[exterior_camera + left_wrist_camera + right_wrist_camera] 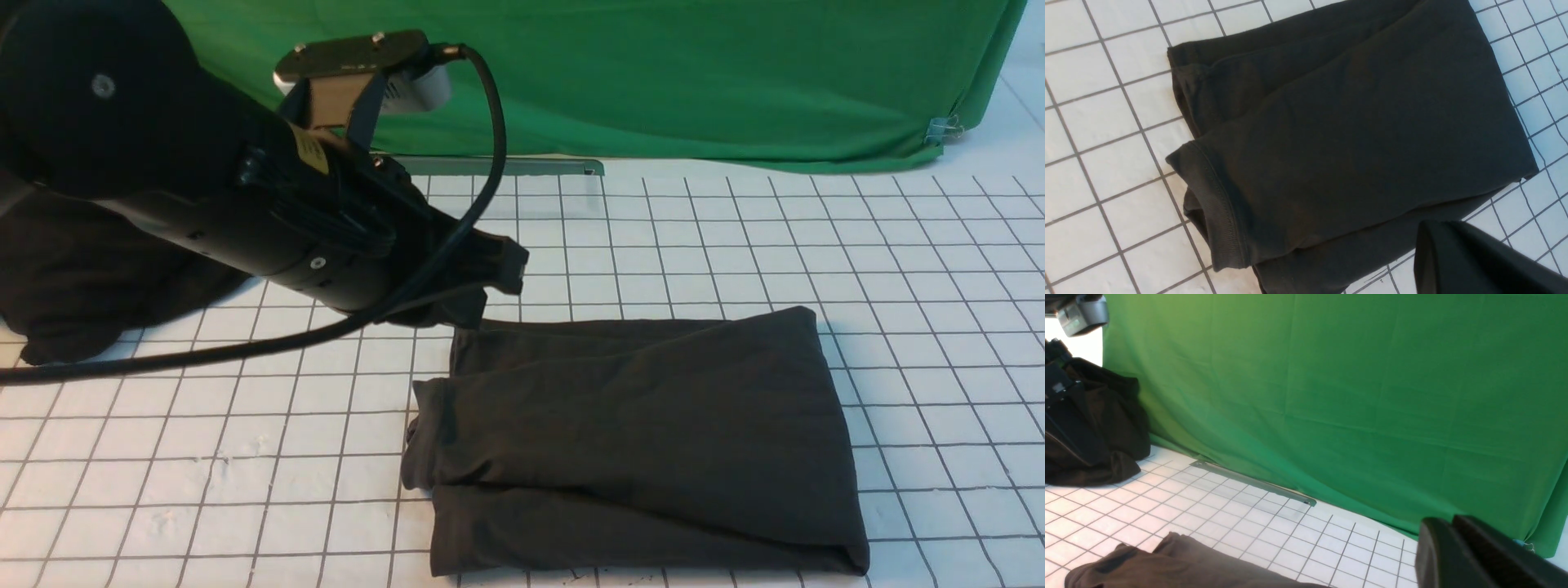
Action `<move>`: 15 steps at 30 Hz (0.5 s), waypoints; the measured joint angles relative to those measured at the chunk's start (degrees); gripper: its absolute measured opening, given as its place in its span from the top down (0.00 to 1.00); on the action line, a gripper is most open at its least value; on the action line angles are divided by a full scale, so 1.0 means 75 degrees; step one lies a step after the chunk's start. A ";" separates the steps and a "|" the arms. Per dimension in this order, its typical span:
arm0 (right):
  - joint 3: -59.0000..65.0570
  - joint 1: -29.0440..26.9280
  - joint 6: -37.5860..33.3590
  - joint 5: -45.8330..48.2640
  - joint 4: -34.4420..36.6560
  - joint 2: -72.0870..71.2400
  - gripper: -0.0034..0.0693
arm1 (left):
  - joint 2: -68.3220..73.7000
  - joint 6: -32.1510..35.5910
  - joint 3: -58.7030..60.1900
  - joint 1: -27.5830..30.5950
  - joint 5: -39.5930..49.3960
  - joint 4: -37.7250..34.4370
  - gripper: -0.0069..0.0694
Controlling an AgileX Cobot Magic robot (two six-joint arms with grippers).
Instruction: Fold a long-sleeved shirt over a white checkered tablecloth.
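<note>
The long-sleeved shirt (645, 441) lies folded into a dark grey rectangle on the white checkered tablecloth (939, 269); no logo shows. Its ribbed cuff (1220, 212) and stacked layers fill the left wrist view. My left gripper (502, 265) hangs over the shirt's far left corner. It is shut, the jaws pressed together with no cloth between them (1439, 228). My right gripper (1453, 522) is shut and empty, raised beside the shirt (1180, 563) and facing the backdrop. It is out of the front view.
A blacker heap of cloth (73, 278) sits at the far left, partly behind my left arm. A green backdrop (653, 73) closes the far side, with a metal strip (506, 166) at its foot and a clip (943, 126) at its right corner.
</note>
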 joint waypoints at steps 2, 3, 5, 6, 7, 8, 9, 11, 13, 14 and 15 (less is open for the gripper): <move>0.0000 0.0000 0.0000 0.0000 0.0000 0.0000 0.90 | 0.0000 0.0000 0.0000 0.0000 0.0000 0.0000 0.91; 0.0000 0.0000 -0.0015 0.0000 0.0000 0.0000 0.90 | 0.0000 0.0023 0.0000 0.0000 0.0000 0.0000 0.91; 0.0000 0.0000 -0.0015 0.0000 0.0000 0.0000 0.90 | 0.0000 0.0102 0.0000 0.0000 0.0000 0.0000 0.91; 0.0000 0.0000 -0.0022 0.0000 0.0000 0.0000 0.89 | 0.0000 0.0165 0.0000 0.0000 0.0000 0.0000 0.91; 0.0000 0.0000 -0.0022 0.0000 0.0000 0.0000 0.89 | 0.0000 0.0230 0.0000 0.0000 0.0000 0.0000 0.91; 0.0000 0.0000 -0.0022 0.0000 0.0000 0.0000 0.89 | 0.0000 0.0238 0.0000 0.0000 0.0000 0.0000 0.91; 0.0000 0.0000 -0.0022 0.0000 0.0000 0.0000 0.88 | 0.0000 0.0292 0.0000 0.0000 0.0000 0.0000 0.91; 0.0000 0.0000 -0.0022 0.0000 0.0000 0.0000 0.88 | 0.0000 0.0348 0.0000 0.0000 0.0000 0.0000 0.91; 0.0000 0.0000 0.0031 0.0000 0.0000 0.0000 0.87 | 0.0000 0.0370 0.0000 0.0000 0.0000 0.0000 0.91; 0.0000 0.0000 0.0060 -0.0007 0.0000 0.0000 0.86 | 0.0000 0.0370 0.0000 0.0000 -0.0008 0.0000 0.91; 0.0000 0.0000 0.0068 -0.0007 0.0000 0.0000 0.86 | 0.0000 0.0370 0.0000 0.0000 -0.0008 0.0000 0.91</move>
